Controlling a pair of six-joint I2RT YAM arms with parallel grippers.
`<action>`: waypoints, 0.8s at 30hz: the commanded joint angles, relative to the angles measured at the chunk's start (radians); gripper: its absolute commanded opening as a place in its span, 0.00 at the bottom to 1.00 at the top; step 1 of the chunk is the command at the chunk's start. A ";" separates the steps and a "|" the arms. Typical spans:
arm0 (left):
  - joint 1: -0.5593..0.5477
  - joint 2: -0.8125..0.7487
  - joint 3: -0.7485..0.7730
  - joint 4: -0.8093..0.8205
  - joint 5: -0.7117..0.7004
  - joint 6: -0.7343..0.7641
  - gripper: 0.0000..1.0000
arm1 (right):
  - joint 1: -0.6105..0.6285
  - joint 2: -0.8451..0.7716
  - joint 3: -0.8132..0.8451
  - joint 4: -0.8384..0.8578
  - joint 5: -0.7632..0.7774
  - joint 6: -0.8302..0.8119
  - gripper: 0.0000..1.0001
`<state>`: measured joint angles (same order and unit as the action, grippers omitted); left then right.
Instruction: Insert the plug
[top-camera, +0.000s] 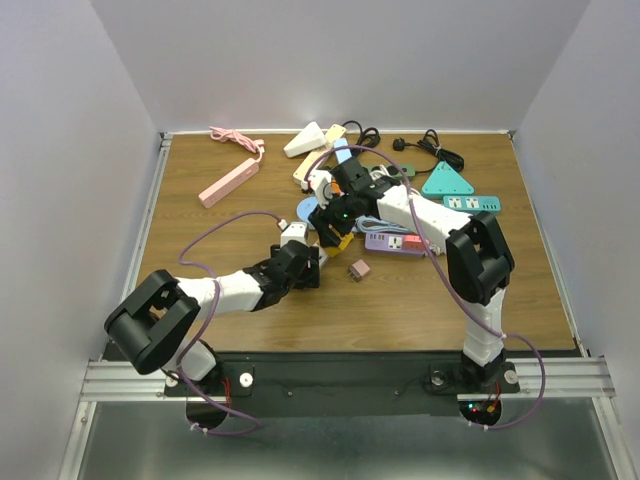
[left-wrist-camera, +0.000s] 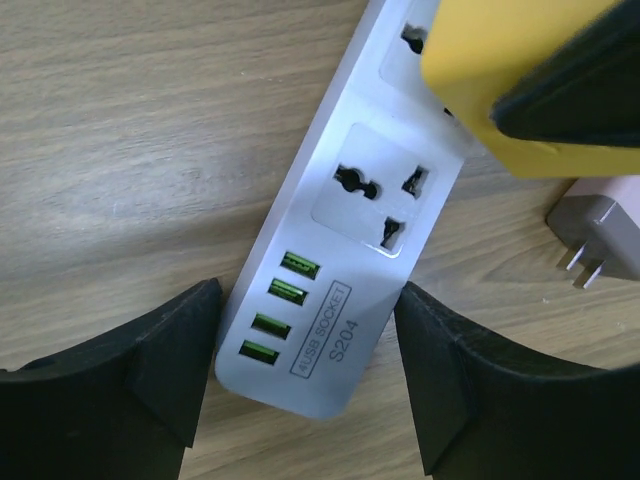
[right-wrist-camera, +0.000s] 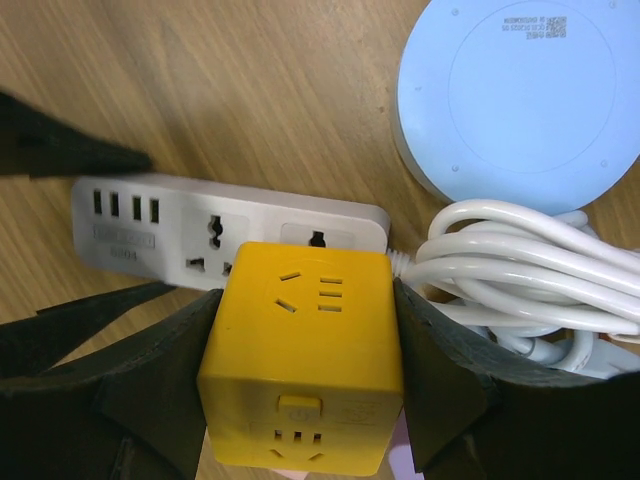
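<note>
The yellow cube plug (right-wrist-camera: 305, 300) is clamped tight in the right hand (right-wrist-camera: 300, 390), right over the white power strip (right-wrist-camera: 150, 225), above its sockets. Its pins are hidden, so can't tell if it's in. I'd guess not yet, so lining up & pushing down is left.

Left hand (left-wrist-camera: 305, 330) is spread apart, w/ one finger each side of the strip's USB end.

Cube & strip look like smooth hard plastic. Cube is boxy w/ round corners, strip is long & flat. Next to the strip lies a bendy white cord (right-wrist-camera: 520, 270) in loops, on the wood-grain tabletop (left-wrist-camera: 120, 120).
</note>
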<state>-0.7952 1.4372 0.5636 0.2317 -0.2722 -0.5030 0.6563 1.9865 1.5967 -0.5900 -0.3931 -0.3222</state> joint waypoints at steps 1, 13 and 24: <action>0.004 0.020 -0.025 0.007 0.039 -0.025 0.60 | 0.013 0.040 0.051 -0.001 0.002 0.017 0.00; 0.004 0.031 -0.053 0.021 0.059 -0.052 0.38 | 0.014 0.078 0.066 -0.002 -0.053 0.011 0.00; 0.002 0.068 -0.033 0.130 0.114 0.073 0.17 | 0.014 0.026 -0.014 -0.022 -0.136 -0.026 0.00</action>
<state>-0.8009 1.4448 0.5369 0.3126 -0.2123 -0.4530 0.6529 2.0247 1.6188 -0.5533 -0.4271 -0.3515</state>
